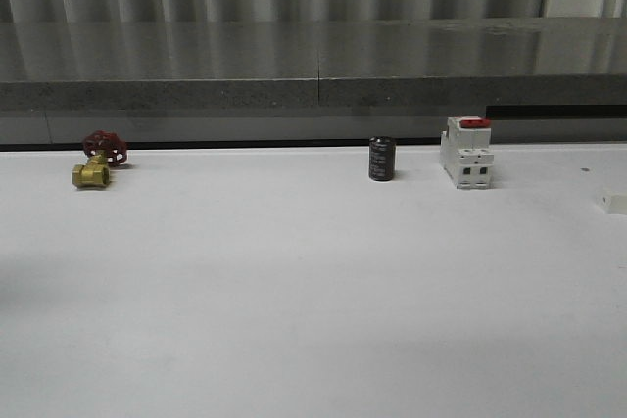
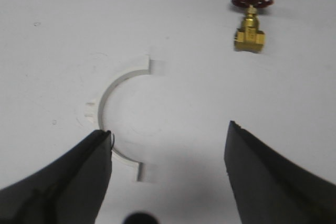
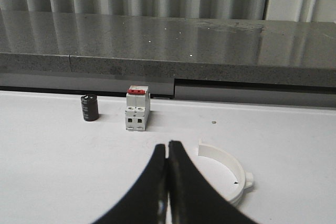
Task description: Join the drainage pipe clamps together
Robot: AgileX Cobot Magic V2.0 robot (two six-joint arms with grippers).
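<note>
brass valve beyond half-ring, switch block, black cylinder

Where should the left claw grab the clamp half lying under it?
Probably from above, pinching the middle of the clamp half's thin arc wall, inner and outer face. It lies flat, open side facing the valve. The left claw is open.

The left gripper has one finger covering part of a white half-ring clamp. The right gripper hides the near end of the other half-ring. At the table's right edge, a small white piece is cut off, too small to identify.
</note>
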